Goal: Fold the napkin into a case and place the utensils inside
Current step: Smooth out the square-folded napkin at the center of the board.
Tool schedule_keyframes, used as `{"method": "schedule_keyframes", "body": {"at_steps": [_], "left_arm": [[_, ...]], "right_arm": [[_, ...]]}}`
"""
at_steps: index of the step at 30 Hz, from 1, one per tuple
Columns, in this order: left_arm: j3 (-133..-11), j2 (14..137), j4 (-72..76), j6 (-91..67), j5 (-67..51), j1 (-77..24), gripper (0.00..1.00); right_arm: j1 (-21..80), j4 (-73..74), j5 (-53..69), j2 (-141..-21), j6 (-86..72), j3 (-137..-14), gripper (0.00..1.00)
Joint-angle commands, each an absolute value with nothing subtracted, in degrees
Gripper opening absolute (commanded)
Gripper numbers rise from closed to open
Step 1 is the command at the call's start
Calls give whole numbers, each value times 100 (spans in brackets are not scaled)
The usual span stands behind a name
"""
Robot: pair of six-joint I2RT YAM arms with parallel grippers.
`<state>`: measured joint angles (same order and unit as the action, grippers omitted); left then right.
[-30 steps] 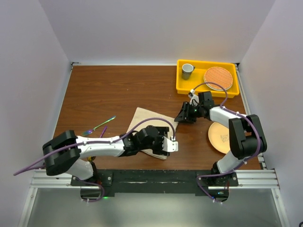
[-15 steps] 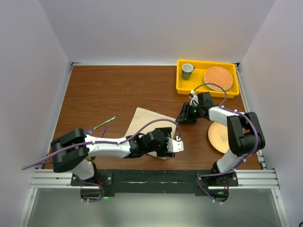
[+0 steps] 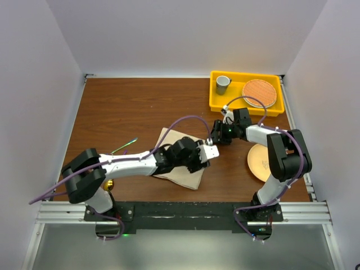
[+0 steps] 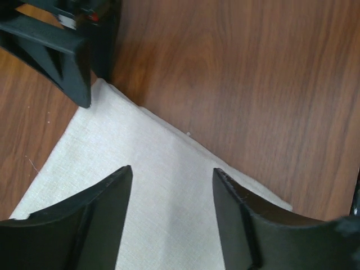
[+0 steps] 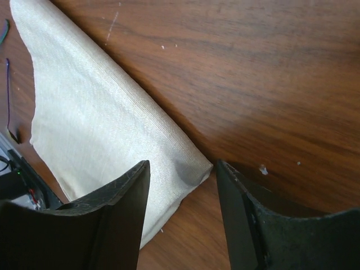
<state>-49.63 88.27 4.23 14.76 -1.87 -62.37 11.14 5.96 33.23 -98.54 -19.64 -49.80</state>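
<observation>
The widest open room is the far-left stretch of the tabletop [image 3: 129,107], bare wood from the napkin [image 3: 181,177] to the back wall. The tight spot is the napkin's right corner. There the left gripper [image 3: 209,152] and right gripper [image 3: 216,137] sit just beside each other, both with jaws spread, and the left wrist view shows the right gripper standing at the corner's tip. The left arm [image 3: 129,165] lies across the napkin's near side. A yellow tray [image 3: 247,75] holding a cup [image 3: 223,83] fills the far-right corner. A peach plate [image 3: 257,163] lies beside the right arm [image 3: 287,157]. The fork [image 3: 125,147] lies left of the napkin, near the left arm.
</observation>
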Motion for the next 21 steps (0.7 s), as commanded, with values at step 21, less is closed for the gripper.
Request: {"method": "schedule_keyframes", "body": {"at_steps": [21], "left_arm": [[-6890,10388,448,-598,-379,-5221,52]], "right_arm": [[589,124,3630,-9509,-3059,-4087,27]]}}
